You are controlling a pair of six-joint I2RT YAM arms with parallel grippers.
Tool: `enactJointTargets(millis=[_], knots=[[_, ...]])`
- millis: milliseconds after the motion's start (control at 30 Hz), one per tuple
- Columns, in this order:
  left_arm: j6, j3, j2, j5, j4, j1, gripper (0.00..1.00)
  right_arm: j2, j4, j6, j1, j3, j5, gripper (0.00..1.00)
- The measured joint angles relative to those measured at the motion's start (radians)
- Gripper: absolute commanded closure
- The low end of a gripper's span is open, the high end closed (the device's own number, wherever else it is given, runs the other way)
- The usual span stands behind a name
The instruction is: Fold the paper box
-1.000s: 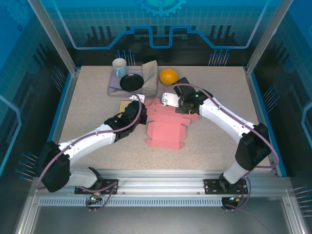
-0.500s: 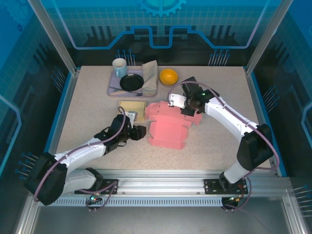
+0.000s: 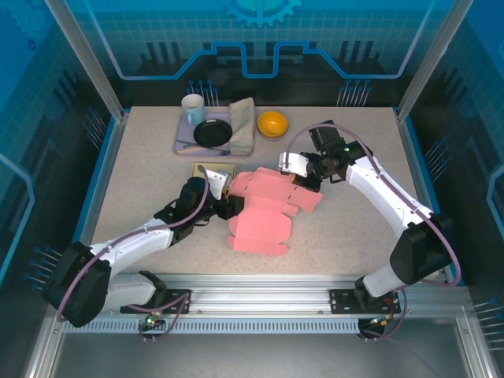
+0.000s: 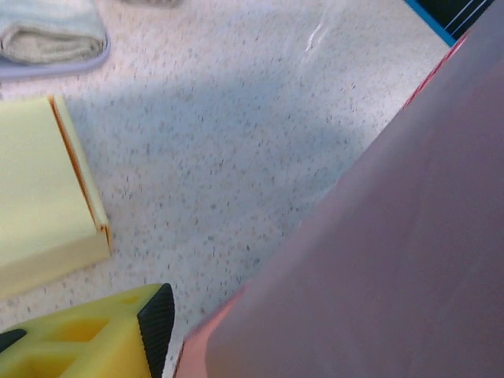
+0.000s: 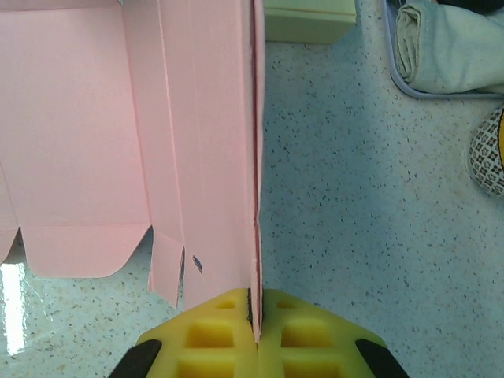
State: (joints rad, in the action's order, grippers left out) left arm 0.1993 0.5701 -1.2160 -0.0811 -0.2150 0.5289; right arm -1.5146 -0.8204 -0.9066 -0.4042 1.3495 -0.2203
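The pink paper box point(image 3: 264, 216) lies mostly flat and unfolded in the middle of the table. My right gripper point(image 3: 305, 175) is at its far right corner. In the right wrist view this gripper point(image 5: 256, 319) is shut on a thin raised edge panel of the box point(image 5: 118, 118). My left gripper point(image 3: 226, 207) sits at the box's left edge. In the left wrist view one yellow finger point(image 4: 153, 323) stands well off to the left, a narrow gap from the pink panel point(image 4: 378, 260). The panel hides the other finger. The jaws stand open.
A pale yellow pad point(image 3: 213, 173) lies just left of the box, near my left gripper. At the back stand a tray point(image 3: 183, 143) with a white mug point(image 3: 193, 108), a black dish point(image 3: 213, 132) and a folded cloth point(image 3: 244, 126), plus an orange bowl point(image 3: 272, 123).
My left gripper let go at the box's far left corner, opened, drew back and now sits at the left edge. The right gripper moved slightly toward the front with the flap, and the box shifted and turned.
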Motion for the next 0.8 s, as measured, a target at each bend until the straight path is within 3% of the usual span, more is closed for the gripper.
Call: enactJointTargets(millis=[67,133,233,400,500,600,800], knots=[[-0.019,0.014,0.000,-0.004,0.001,0.000,0.64,0.000,0.000,0.000,0.000,0.000,-0.005,1.00],[-0.022,0.022,0.000,-0.005,0.008,0.000,0.70,0.000,-0.001,0.001,0.000,0.000,-0.005,1.00],[-0.018,0.029,0.000,-0.007,0.031,-0.001,0.67,0.001,-0.001,0.009,-0.001,0.000,0.008,1.00],[-0.008,0.054,-0.011,-0.012,0.069,-0.001,0.51,0.005,0.010,0.039,-0.009,0.000,0.052,1.00],[-0.006,0.056,-0.023,-0.022,0.084,-0.001,0.50,0.006,0.010,0.051,-0.020,0.000,0.065,1.00],[-0.008,0.057,-0.050,-0.026,0.092,-0.001,0.57,0.008,0.009,0.053,-0.023,0.000,0.079,1.00],[0.006,0.058,-0.089,-0.048,0.102,-0.001,0.80,0.031,0.009,0.054,-0.023,0.000,0.090,1.00]])
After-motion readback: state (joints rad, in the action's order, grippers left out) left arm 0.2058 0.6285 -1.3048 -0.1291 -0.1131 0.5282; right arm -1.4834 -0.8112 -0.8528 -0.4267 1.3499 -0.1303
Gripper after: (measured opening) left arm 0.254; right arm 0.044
